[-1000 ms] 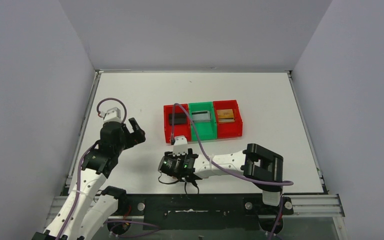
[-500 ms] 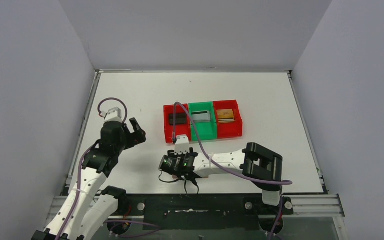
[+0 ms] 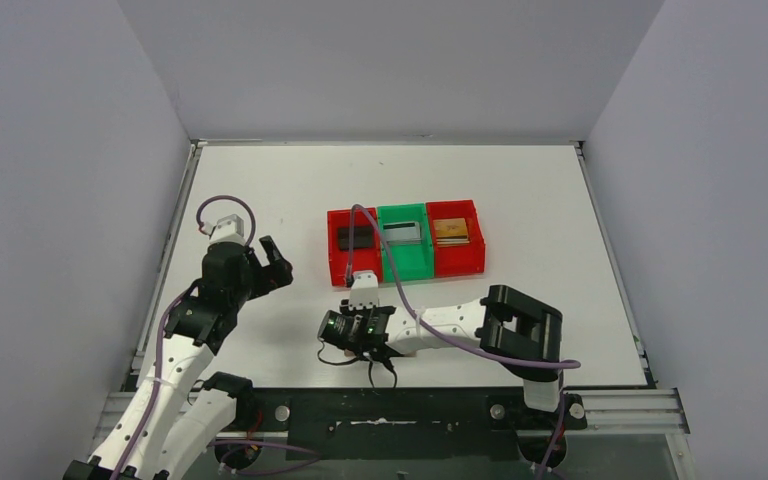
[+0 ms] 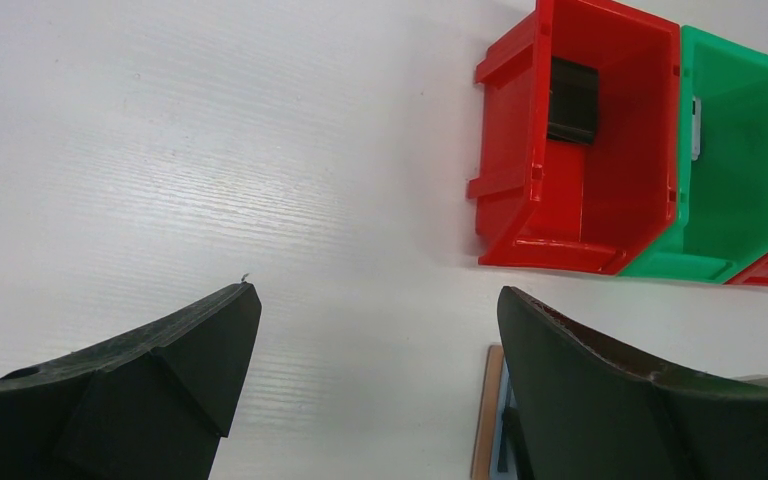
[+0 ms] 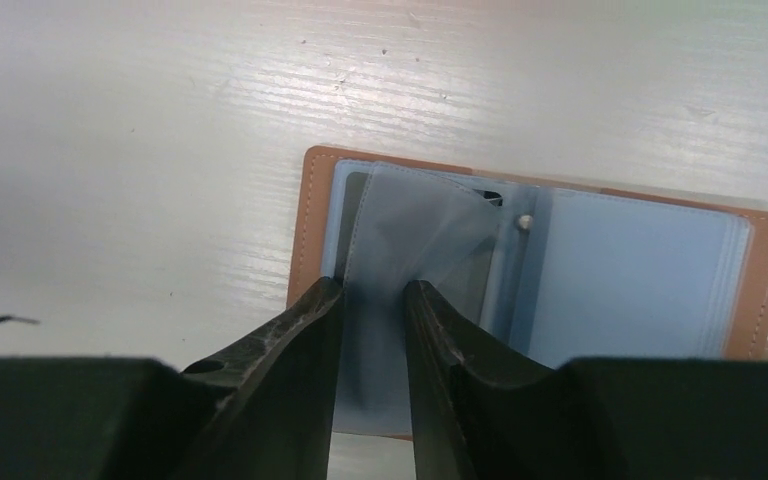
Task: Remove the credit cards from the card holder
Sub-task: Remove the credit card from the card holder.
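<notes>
Surface: white counter [image 3: 260, 180] with a faint grain in the wrist views. Plain pale grey walls [image 3: 60, 150] box it in at 9, 12 and 3 o'clock. An aluminium rail [image 3: 620, 405] runs along the 6 o'clock edge where the arms mount.

Mid-counter, three bins touch in a row: red bin [image 3: 338, 262], green bin [image 3: 406, 262], second red bin [image 3: 458, 260]. Cards in each: black, silver-grey, gold-tan. Any print on them is too small to read.

Card holder [image 5: 640, 270] lies open flat on the counter at 6 o'clock of the green bin, tan outside, light blue lining up. In the top view it is mostly under the right arm.

Right gripper [image 5: 372, 290] is over the holder's 9 o'clock half in the wrist view. Its jaws are nearly together with a clear sleeve [image 5: 410, 230] bowed up between them; can't tell if it's actually pinched. A grey shape sits behind the sleeve; can't tell if that's a card.

Left gripper [image 4: 375, 300] is released, jaws wide, over bare counter at 9 o'clock of the red bin.

Vs a second ago: right jaws have come together, and the right elbow has slid slightly toward 9 o'clock. A tan strip of the holder now shows under the forearm. Left arm and bins unchanged.
</notes>
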